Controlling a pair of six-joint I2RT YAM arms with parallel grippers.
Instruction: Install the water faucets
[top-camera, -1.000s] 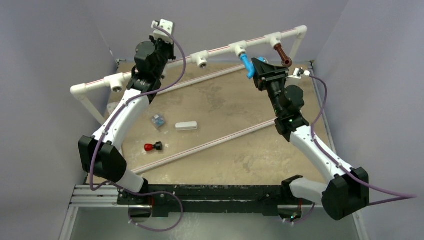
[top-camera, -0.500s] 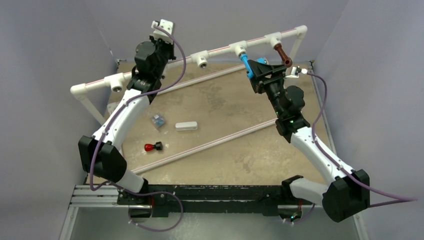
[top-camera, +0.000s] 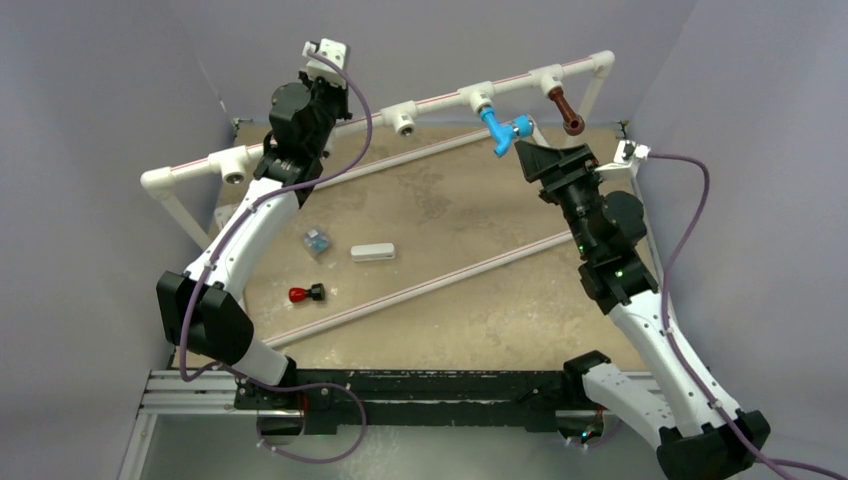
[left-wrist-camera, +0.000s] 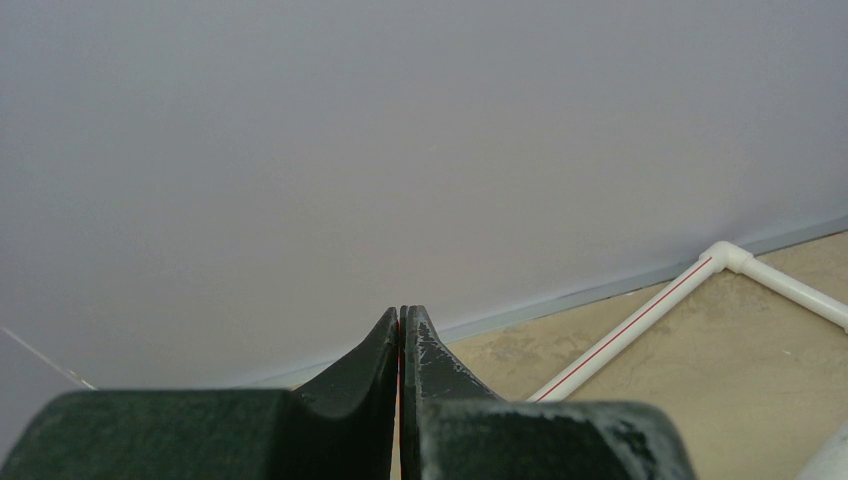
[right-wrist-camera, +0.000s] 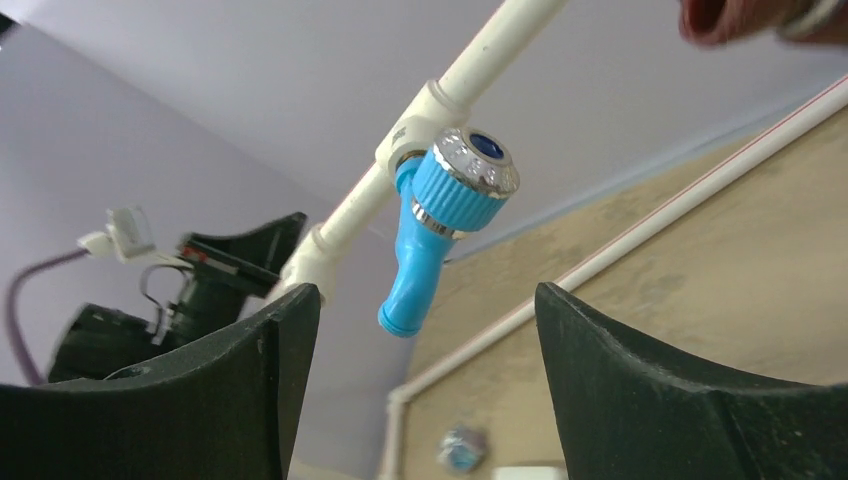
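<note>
The bright blue water faucet (top-camera: 495, 128) with a silvery end hangs from a white tee (top-camera: 480, 100) on the raised pipe frame, spout down; the right wrist view shows this blue faucet (right-wrist-camera: 450, 195) close ahead. The dark brown faucet (top-camera: 567, 110) sits in the tee beside it on the right, and only a sliver of the brown faucet (right-wrist-camera: 760, 20) shows at the top of the right wrist view. My right gripper (top-camera: 535, 152) (right-wrist-camera: 428, 290) stands open just short of the blue spout, touching nothing. My left gripper (top-camera: 326, 98) (left-wrist-camera: 401, 312) is shut and empty, up by the frame's left part, facing the back wall.
Three tees (top-camera: 403, 120) (top-camera: 233, 165) on the frame have bare openings. On the table lie a small white block (top-camera: 372, 252), a red and black piece (top-camera: 306, 294), a small bluish piece (top-camera: 317, 241) and two red-striped pipes (top-camera: 420, 285) (top-camera: 430, 150).
My right gripper let go of the blue faucet, opened wide and drew back toward the right; its arm swung outward. The faucet stays on its tee. The left arm is still.
</note>
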